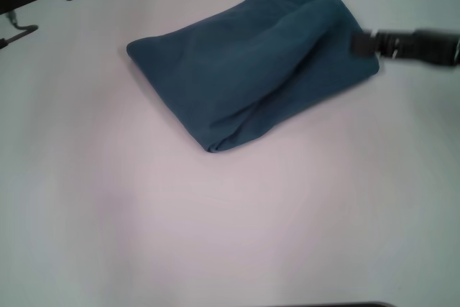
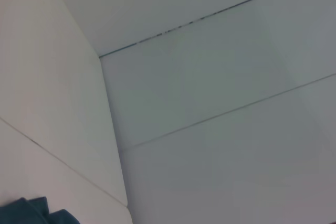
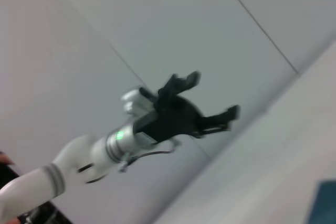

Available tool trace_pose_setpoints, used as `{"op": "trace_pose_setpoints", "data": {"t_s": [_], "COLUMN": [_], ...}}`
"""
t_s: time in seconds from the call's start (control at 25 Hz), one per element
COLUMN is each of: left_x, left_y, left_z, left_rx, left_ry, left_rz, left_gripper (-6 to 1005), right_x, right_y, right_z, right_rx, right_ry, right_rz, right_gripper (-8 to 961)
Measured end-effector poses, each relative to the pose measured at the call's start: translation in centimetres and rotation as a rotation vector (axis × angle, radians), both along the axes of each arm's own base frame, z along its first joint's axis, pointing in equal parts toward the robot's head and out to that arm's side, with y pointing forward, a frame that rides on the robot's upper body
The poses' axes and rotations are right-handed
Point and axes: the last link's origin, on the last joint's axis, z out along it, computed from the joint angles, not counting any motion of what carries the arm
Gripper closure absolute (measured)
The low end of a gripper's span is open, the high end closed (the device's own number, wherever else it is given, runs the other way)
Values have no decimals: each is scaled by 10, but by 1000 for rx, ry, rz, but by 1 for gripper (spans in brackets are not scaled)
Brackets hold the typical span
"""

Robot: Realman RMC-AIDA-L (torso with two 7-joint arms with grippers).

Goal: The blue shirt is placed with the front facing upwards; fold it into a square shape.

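Shirt [image 1: 251, 70] lies on the white table [image 1: 215, 235], toward the far side and a little right of centre. It is already doubled over into a rough, skewed four-sided bundle. Only plain teal cloth faces up; no lettering or neckline visible. Near corner comes to a soft point, far right end is bunched and puffed with rounded folds. Edges are not aligned, so I judge the square is not yet tidy.

Right gripper [image 1: 357, 44]: reaches in from the right, tip touching or just at the bundle's far right edge. From the head view I cannot tell whether its fingers have cloth between them or only rest against it. The right wrist view shows just a sliver of teal at one corner.

Left gripper [image 3: 212, 103]: lifted clear, at the far left, well apart from the shirt. Seen from the right wrist view its two fingers are spread wide with nothing between them, so released. The left wrist view shows mostly wall panels and a scrap of teal cloth at the frame's edge.

Handling notes (judgement):
- Light, limp cotton; no stiffness, will sag and drape from any single pinch point.
- Stacked layers can slide on each other; dragging risks undoing the folds.
- Not fragile, not slippery to grip.
- Best hold: pinch through all layers at a corner or along a folded edge, ideally two corners at once, and lift low before laying over.
- Puffed far right end likely needs flattening.
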Motion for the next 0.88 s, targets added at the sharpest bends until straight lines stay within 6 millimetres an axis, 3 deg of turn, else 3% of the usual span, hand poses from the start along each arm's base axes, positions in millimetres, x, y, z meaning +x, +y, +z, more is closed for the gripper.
{"op": "trace_pose_setpoints", "data": {"t_s": [0.12, 0.32, 0.52, 0.72, 0.88], "left_x": [-3, -7, -11, -13, -11], "left_y": [-2, -4, -6, -7, -7], "left_z": [3, 8, 6, 8, 7], "left_rx": [14, 35, 30, 32, 33], "left_ry": [-1, 0, 7, 13, 21], "left_rz": [0, 4, 11, 10, -5], "left_gripper": [70, 70, 70, 70, 69], "right_x": [-5, -10, -7, -14, -24], "right_y": [27, 58, 74, 84, 94], "right_z": [28, 73, 99, 106, 101], "right_rx": [-117, -187, -154, -176, -185], "right_ry": [-100, -252, -463, -590, -552], "right_rz": [-153, -367, -472, -540, -618], "right_gripper": [532, 280, 266, 253, 250]}}
